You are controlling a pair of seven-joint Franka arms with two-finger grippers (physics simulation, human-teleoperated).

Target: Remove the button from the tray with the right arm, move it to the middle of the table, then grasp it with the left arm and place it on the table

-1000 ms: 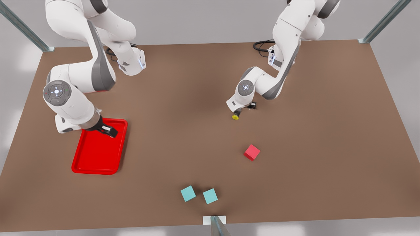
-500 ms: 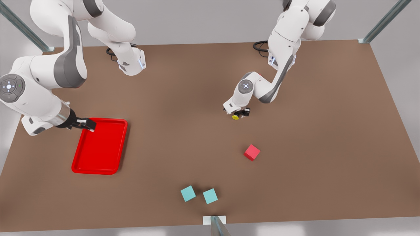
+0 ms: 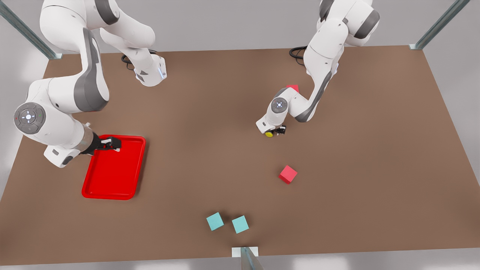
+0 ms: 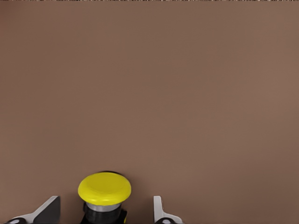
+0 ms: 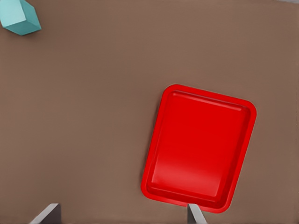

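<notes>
The button [image 3: 269, 134] stands with its yellow cap [image 4: 104, 187] up on the brown table [image 3: 210, 123], near the middle. My left gripper [image 3: 276, 131] is low over it at the front view's right, open, with a light finger [image 4: 50, 208] on each side of the button and a gap to both. The red tray [image 3: 112, 176] lies bare at the front view's left and also appears as the tray [image 5: 198, 149] in the right wrist view. My right gripper [image 3: 110, 144] hovers open above the tray's far rim, holding nothing.
A red cube [image 3: 288, 174] lies in front of the button. Another red cube [image 3: 293, 88] peeks out behind the left arm. Two teal cubes [image 3: 215, 221] [image 3: 240, 224] sit near the front edge; one teal cube [image 5: 19, 18] appears in the right wrist view.
The right arm swung out toward the front view's left and partly back, its gripper now at the tray's far rim. The left arm sank lower over the button, which stayed in place.
</notes>
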